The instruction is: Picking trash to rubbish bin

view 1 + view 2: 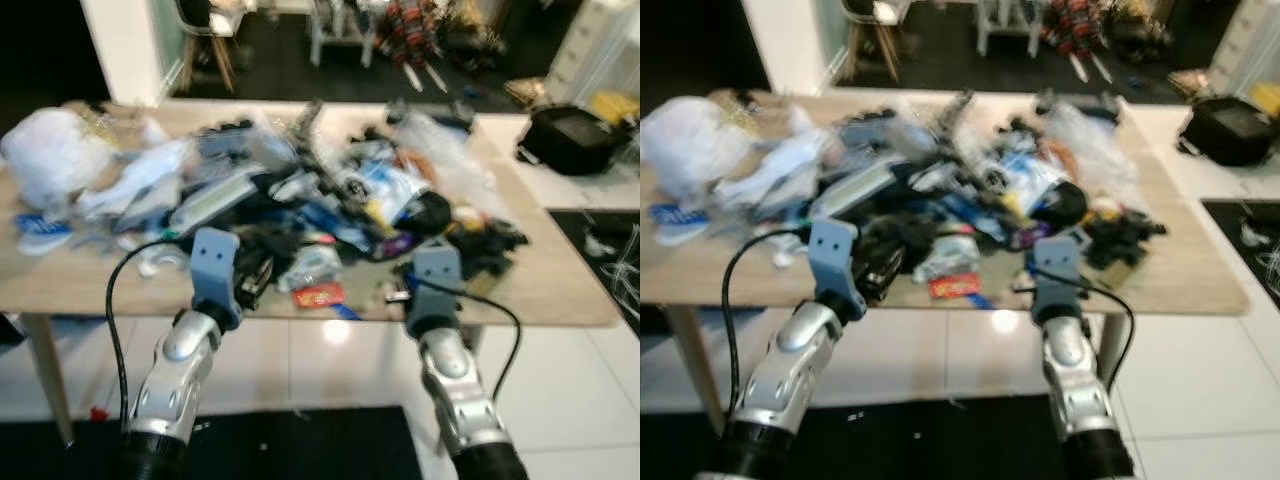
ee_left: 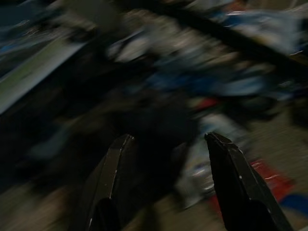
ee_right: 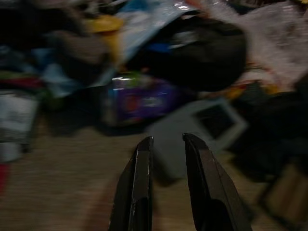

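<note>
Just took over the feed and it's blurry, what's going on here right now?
The robot stands at the near edge of a wooden table heaped with mixed trash. Both arms are raised to the pile. The left pincer is open over dark clutter beside a red wrapper. The right pincer has a narrow gap and points at a grey packet near a purple one. Neither holds anything.

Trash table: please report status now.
Left claw open, right claw nearly closed, both empty at table edge. Trash pile untouched. Nothing blocking.
</note>
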Robot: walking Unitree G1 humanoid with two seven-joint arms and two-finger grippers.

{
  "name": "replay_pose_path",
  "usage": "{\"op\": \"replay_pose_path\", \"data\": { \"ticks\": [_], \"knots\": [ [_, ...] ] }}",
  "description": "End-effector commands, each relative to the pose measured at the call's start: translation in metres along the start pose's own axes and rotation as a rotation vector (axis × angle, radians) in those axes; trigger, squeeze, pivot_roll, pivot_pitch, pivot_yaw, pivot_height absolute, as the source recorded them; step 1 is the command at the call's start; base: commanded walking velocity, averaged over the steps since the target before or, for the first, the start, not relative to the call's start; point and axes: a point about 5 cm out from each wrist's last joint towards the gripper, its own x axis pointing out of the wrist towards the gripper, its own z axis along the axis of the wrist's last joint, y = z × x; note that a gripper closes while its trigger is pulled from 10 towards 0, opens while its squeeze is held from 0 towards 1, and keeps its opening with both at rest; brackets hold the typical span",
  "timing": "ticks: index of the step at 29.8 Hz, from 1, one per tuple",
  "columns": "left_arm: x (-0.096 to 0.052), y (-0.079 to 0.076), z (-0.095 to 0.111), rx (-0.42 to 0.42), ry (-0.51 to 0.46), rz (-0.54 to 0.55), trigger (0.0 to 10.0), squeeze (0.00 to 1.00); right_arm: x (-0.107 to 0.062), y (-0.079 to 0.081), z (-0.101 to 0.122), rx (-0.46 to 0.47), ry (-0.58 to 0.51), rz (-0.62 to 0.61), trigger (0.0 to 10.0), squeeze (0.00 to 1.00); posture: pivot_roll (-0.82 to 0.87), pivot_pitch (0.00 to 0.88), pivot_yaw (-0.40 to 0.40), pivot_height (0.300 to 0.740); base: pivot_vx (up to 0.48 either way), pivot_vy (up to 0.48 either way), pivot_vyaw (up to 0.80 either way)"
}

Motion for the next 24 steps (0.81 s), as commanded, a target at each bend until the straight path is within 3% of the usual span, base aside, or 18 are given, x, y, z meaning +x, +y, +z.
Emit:
{"op": "replay_pose_path", "data": {
  "ticks": [1,9,13,17,24],
  "knots": [
    [-0.002,0.003,-0.005,-0.005,0.022,0.024,10.0,0.00,-0.002,-0.002,-0.003,-0.010,0.016,-0.001,10.0,0.00,-0.05,0.080,0.004,0.740,0.000,0.000,0.00],
    [-0.002,0.006,-0.006,-0.009,0.034,0.038,10.0,0.00,-0.002,-0.001,-0.003,-0.009,0.019,0.000,10.0,0.00,-0.05,0.080,0.003,0.740,0.000,0.000,0.00],
    [-0.001,0.006,-0.006,-0.009,0.036,0.045,10.0,0.00,-0.002,-0.001,-0.004,-0.010,0.020,0.002,10.0,0.00,-0.05,0.080,0.003,0.740,0.000,0.476,0.00],
    [-0.001,0.007,-0.005,-0.003,0.026,0.050,10.0,0.00,-0.002,-0.001,-0.004,-0.010,0.021,0.004,10.0,0.00,-0.05,0.078,0.003,0.740,0.000,0.000,0.00],
    [-0.002,0.005,0.008,-0.063,-0.067,0.028,10.0,0.00,-0.003,0.002,-0.005,0.003,0.018,0.018,10.0,0.00,-0.05,0.065,0.002,0.740,0.000,0.000,0.00]
  ]
}}
